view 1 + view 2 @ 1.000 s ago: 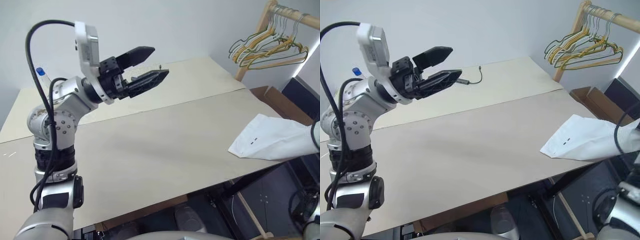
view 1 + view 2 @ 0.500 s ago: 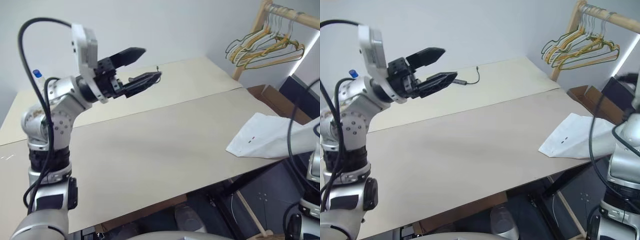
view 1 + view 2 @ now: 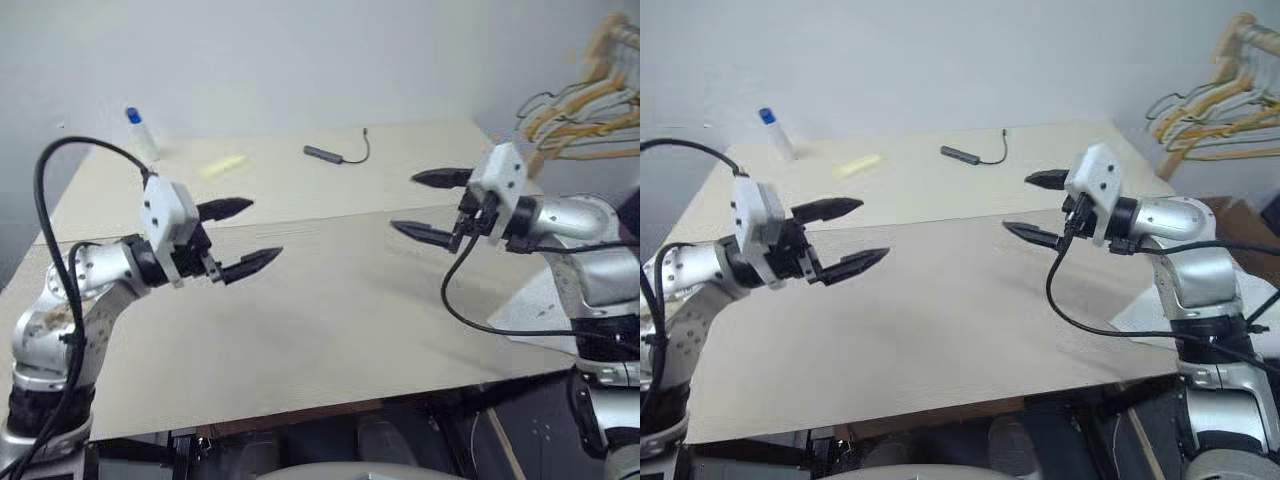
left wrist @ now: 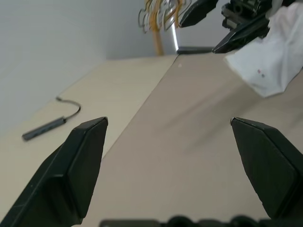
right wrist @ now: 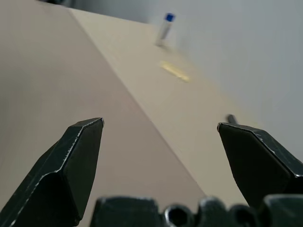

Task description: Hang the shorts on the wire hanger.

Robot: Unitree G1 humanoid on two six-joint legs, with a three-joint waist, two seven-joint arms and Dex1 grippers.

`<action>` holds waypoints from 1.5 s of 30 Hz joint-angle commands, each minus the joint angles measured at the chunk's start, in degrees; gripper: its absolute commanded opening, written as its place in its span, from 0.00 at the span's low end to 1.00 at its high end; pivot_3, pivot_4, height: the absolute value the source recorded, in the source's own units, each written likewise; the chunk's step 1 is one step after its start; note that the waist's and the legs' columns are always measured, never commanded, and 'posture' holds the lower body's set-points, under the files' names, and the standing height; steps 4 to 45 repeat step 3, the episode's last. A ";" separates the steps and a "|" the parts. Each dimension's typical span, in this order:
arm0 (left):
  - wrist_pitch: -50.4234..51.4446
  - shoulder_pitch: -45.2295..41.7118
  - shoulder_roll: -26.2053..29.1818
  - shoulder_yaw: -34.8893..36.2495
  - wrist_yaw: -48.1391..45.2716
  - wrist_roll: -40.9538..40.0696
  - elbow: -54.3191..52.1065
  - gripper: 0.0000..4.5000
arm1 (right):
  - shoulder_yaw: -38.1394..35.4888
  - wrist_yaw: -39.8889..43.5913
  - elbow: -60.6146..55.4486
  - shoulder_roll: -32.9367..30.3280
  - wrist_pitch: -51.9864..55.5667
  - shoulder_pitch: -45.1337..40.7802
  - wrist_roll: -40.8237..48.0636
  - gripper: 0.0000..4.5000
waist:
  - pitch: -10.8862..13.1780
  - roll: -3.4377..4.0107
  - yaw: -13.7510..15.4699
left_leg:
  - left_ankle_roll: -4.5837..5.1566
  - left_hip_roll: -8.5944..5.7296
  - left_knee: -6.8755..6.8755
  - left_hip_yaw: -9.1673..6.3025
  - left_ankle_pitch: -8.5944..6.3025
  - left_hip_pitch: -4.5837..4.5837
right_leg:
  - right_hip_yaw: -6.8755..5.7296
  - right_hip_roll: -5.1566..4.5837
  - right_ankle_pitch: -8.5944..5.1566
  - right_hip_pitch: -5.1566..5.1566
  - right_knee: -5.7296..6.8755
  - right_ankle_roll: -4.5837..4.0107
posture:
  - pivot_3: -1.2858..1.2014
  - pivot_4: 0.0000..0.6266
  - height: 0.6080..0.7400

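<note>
Left eye view: the wide beige tabletop (image 3: 330, 330) spans the scene. Over it the left gripper (image 3: 240, 236) and the right gripper (image 3: 428, 205) face each other, each with its black fingers spread wide apart and nothing between them. The white thin fabric shorts (image 3: 530, 310) lie at the table's right edge, partly behind the right arm. Bunched yellow and green hangers (image 3: 1205, 105) hang at far right. A dark cabled adapter (image 3: 335, 154), a yellow strip (image 3: 221, 166) and a blue-capped bottle (image 3: 140, 130) rest at the table's far side.
</note>
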 commanded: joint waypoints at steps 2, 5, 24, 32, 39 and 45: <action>-2.87 3.63 2.60 3.58 -1.13 1.79 -1.88 1.00 | -0.84 2.76 0.06 0.34 -0.20 -1.10 0.22 1.00 | 0.01 0.01 2.48 | -0.09 0.04 0.00 0.05 0.05 -0.14 | -0.01 0.03 0.04 -0.23 0.05 -0.07 | 0.51 0.00 1.00; -3.38 4.33 2.80 3.70 -1.44 2.11 -1.52 1.00 | -0.90 2.89 -0.30 0.38 -0.03 -0.72 0.17 1.00 | 0.01 0.01 2.48 | -0.11 0.05 0.00 0.11 0.06 -0.18 | 0.01 0.04 0.05 -0.33 0.08 -0.09 | 0.51 0.00 1.00; -3.38 4.33 2.80 3.70 -1.44 2.11 -1.52 1.00 | -0.90 2.89 -0.30 0.38 -0.03 -0.72 0.17 1.00 | 0.01 0.01 2.48 | -0.11 0.05 0.00 0.11 0.06 -0.18 | 0.01 0.04 0.05 -0.33 0.08 -0.09 | 0.51 0.00 1.00; -3.38 4.33 2.80 3.70 -1.44 2.11 -1.52 1.00 | -0.90 2.89 -0.30 0.38 -0.03 -0.72 0.17 1.00 | 0.01 0.01 2.48 | -0.11 0.05 0.00 0.11 0.06 -0.18 | 0.01 0.04 0.05 -0.33 0.08 -0.09 | 0.51 0.00 1.00; -3.38 4.33 2.80 3.70 -1.44 2.11 -1.52 1.00 | -0.90 2.89 -0.30 0.38 -0.03 -0.72 0.17 1.00 | 0.01 0.01 2.48 | -0.11 0.05 0.00 0.11 0.06 -0.18 | 0.01 0.04 0.05 -0.33 0.08 -0.09 | 0.51 0.00 1.00; -3.38 4.33 2.80 3.70 -1.44 2.11 -1.52 1.00 | -0.90 2.89 -0.30 0.38 -0.03 -0.72 0.17 1.00 | 0.01 0.01 2.48 | -0.11 0.05 0.00 0.11 0.06 -0.18 | 0.01 0.04 0.05 -0.33 0.08 -0.09 | 0.51 0.00 1.00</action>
